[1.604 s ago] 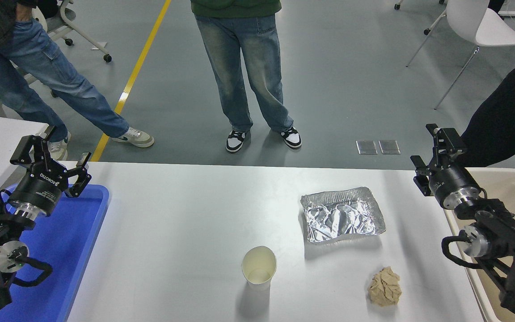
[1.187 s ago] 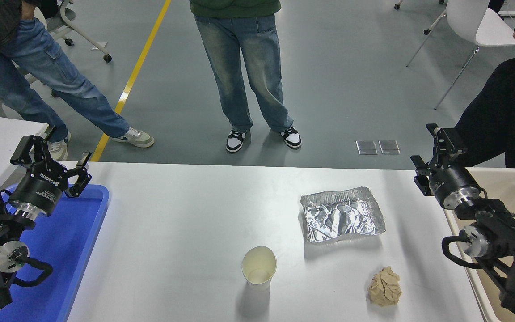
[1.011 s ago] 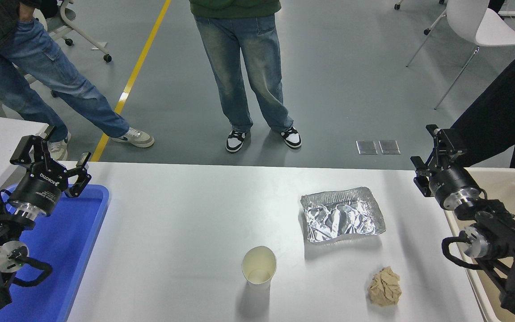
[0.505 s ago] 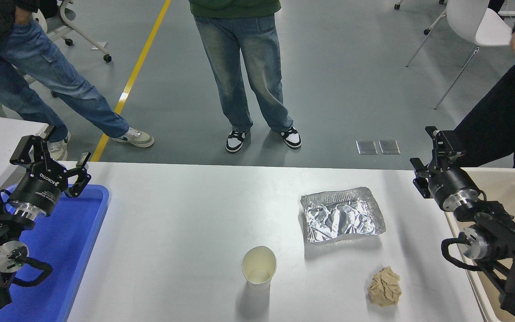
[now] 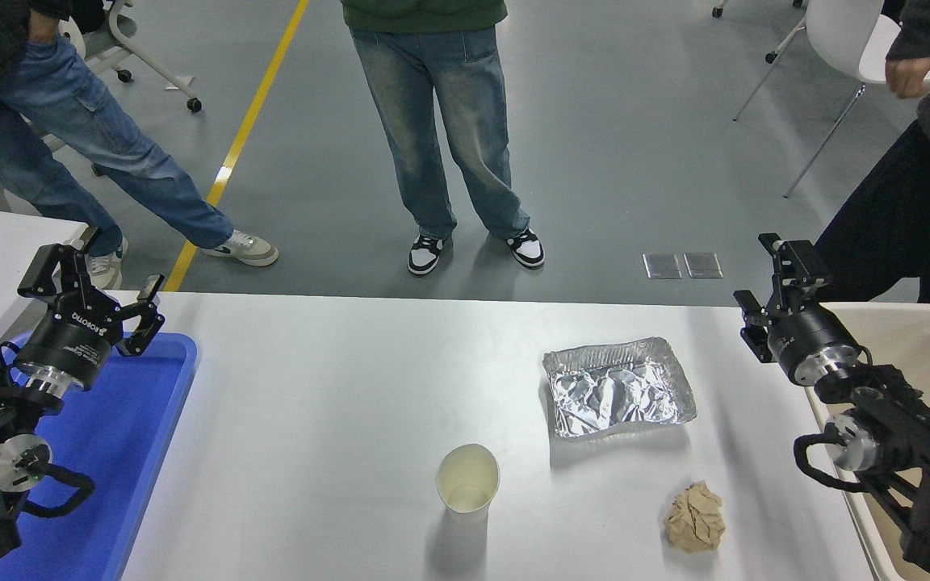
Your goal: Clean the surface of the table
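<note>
Crumpled foil tray (image 5: 618,387) lies nearest, just left of the right gripper (image 5: 764,270)'s spread, empty jaws: better to pinch its rim than crush it.

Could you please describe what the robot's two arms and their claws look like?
Both arms are black with jointed segments and looping black cables. Each wrist ends in a black cylinder with a silver metal ring. The left claw carries white lettering on its body; the right claw shows none here. Both claws have angular black fingers.
</note>
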Controlling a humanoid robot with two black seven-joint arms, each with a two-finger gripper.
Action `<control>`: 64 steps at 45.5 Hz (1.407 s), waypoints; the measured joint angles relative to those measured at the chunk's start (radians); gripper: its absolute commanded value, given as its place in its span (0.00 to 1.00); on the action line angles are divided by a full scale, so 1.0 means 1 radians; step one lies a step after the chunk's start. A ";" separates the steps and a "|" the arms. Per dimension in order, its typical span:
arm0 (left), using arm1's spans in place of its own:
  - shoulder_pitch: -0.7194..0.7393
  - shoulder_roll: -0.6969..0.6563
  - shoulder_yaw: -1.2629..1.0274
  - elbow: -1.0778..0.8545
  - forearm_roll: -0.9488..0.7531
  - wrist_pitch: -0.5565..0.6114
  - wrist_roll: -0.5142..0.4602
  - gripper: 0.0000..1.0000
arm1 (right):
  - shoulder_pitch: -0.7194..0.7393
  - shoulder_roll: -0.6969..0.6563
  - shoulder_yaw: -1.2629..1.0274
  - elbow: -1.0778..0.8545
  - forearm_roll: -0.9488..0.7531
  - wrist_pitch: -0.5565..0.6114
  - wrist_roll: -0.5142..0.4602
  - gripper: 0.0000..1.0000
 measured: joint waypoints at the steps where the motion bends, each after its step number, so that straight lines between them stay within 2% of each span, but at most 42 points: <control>1: 0.000 0.000 0.000 0.000 0.000 0.000 0.000 1.00 | 0.000 0.000 -0.001 0.000 0.000 0.000 0.000 1.00; 22: 0.000 0.000 0.000 0.000 0.000 0.000 0.000 1.00 | 0.003 -0.008 -0.024 0.008 0.000 -0.003 -0.001 1.00; 37: 0.000 0.000 0.000 0.000 0.000 0.000 -0.001 1.00 | 0.029 -0.147 -0.165 0.145 -0.013 0.001 -0.007 1.00; 50: 0.000 0.000 0.000 0.000 0.000 0.000 -0.001 1.00 | 0.075 -0.343 -0.337 0.419 -0.176 0.005 -0.048 1.00; 64: 0.000 0.000 0.000 -0.001 0.000 0.000 0.000 1.00 | 0.111 -0.463 -0.491 0.605 -0.401 0.042 -0.119 0.99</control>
